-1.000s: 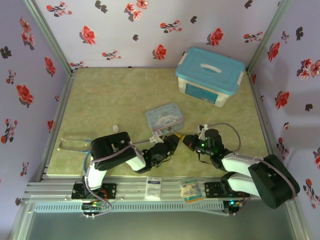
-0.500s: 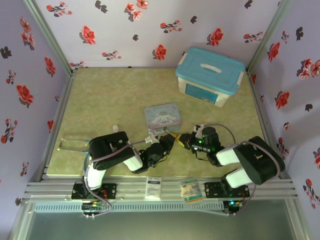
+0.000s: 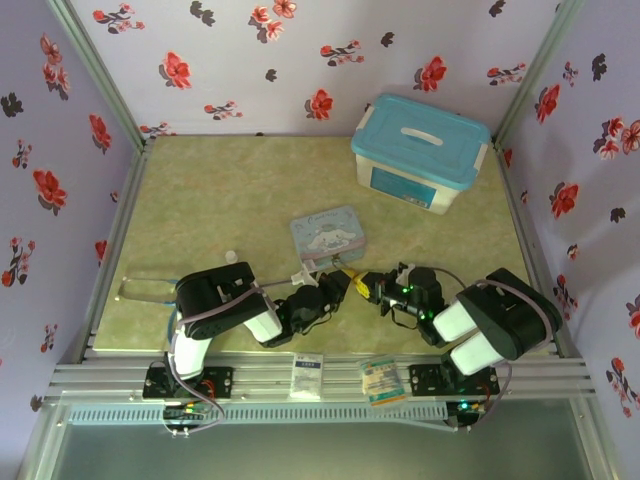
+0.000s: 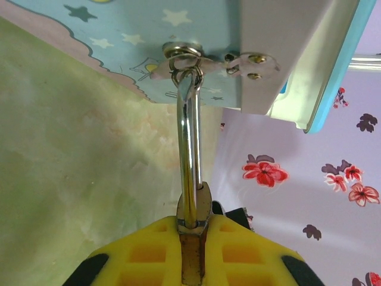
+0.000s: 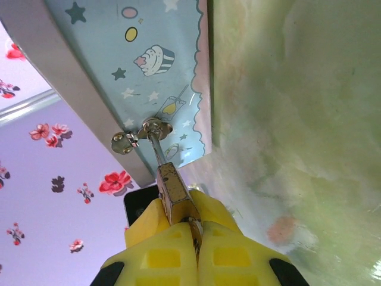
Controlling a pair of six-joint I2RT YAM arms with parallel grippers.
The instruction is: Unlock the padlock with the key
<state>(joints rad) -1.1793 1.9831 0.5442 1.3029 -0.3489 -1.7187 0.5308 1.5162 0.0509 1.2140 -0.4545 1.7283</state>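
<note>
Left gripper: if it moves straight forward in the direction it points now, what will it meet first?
Most likely the wall of the tin at its hasp. The left gripper is shut on the padlock, whose shackle runs straight ahead into that hasp. Depth is hard to judge.

No legible text anywhere, label on the front of the blue-lidded box (image 3: 398,183) too small to read, print on the white card (image 3: 308,375) and greenish card (image 3: 379,380) blurred, tin (image 5: 155,53) showing cartoon stars, a cupcake and a white puppy under script lettering too small to read
</note>
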